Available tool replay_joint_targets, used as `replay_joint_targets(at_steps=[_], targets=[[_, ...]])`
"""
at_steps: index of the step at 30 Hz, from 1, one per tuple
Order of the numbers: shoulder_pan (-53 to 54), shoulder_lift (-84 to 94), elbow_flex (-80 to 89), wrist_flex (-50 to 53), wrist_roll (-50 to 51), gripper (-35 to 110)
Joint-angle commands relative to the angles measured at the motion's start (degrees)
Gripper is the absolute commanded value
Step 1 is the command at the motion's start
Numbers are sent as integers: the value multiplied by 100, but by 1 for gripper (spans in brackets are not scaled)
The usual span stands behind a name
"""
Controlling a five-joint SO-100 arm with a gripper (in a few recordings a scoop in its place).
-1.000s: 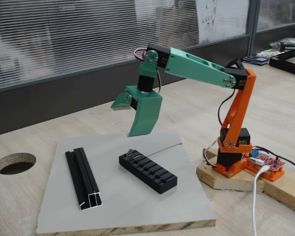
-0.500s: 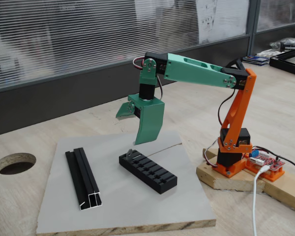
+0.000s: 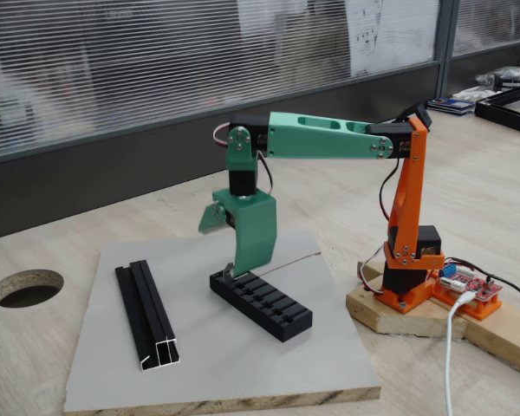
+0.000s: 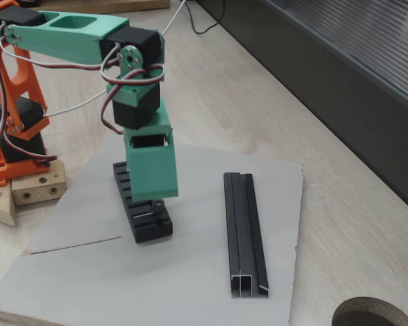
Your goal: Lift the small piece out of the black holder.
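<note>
The black holder point(image 3: 262, 301) point(image 4: 144, 219) lies on a grey board, its slotted top facing up. At its left end in a fixed view, a tiny grey sliver, the small piece point(image 3: 229, 271), stands up from the end slot; in the other fixed view it is a pale line point(image 4: 141, 216) near the holder's near end. My green gripper point(image 3: 218, 250) point(image 4: 155, 197) hangs straight down over that end. Its long fixed finger tip reaches the holder top right beside the piece. The other jaw is swung out to the left, so the gripper is open and holds nothing.
A longer black grooved rail point(image 3: 146, 316) point(image 4: 245, 231) lies on the grey board point(image 3: 243, 373) point(image 4: 190, 285) beside the holder. A round hole point(image 3: 26, 287) point(image 4: 370, 314) is cut in the wooden table. The orange arm base stands on a wooden block point(image 3: 399, 316) with a red circuit board point(image 3: 468, 288).
The arm has lowered the gripper a little, nearly straight down to the holder's end by the small piece. The jaw has stayed open.
</note>
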Motion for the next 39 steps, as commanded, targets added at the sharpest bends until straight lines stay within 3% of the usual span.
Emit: replay_joint_targets(at_steps=[1, 14, 39], targets=[[-105, -255, -475, 53, 70, 80], [-62, -1195, -1485, 53, 62, 80], [-53, -1863, -1529, 53, 53, 80]])
